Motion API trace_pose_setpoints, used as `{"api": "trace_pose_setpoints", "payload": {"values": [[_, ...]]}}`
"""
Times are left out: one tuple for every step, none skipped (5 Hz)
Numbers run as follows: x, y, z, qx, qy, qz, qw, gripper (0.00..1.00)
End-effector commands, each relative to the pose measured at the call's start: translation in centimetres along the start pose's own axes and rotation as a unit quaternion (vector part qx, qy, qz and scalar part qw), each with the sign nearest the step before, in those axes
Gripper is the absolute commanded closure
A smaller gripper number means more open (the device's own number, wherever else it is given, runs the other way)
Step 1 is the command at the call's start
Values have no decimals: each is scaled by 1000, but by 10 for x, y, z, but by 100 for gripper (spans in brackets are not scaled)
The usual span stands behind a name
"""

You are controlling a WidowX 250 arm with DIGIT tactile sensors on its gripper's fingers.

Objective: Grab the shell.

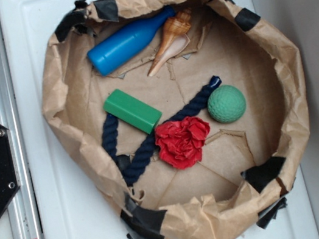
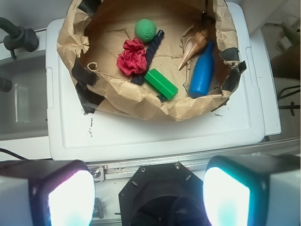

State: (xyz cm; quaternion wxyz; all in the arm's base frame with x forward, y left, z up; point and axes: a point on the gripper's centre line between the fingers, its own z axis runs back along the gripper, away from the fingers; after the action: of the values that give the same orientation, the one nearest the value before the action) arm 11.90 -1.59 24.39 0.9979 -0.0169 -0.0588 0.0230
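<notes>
Pincer [image 2: 148, 195] open; shell [image 1: 169, 42] tip points away from bottle [image 1: 128, 41] neck.

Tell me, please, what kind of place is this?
Probably a robot test bench, not a home. A taped brown-paper bin sits on a white plastic lid and holds unrelated props: the shell, a blue bottle and a green ball. A metal rail runs alongside.

Shell [image 1: 172, 42] lies beside blue bottle [image 1: 127, 40]; both inside paper basket [image 1: 56, 94].
</notes>
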Motion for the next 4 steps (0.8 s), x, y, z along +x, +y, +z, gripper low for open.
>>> {"api": "trace_pose_setpoints", "payload": {"values": [[0,0,0,0,0,0,1000,0],[36,15,-47,39,-62,120,990,0],[71,8,-62,-7,-82,162,983,0],[112,14,-96,-13,-128,248,960,0]]}}
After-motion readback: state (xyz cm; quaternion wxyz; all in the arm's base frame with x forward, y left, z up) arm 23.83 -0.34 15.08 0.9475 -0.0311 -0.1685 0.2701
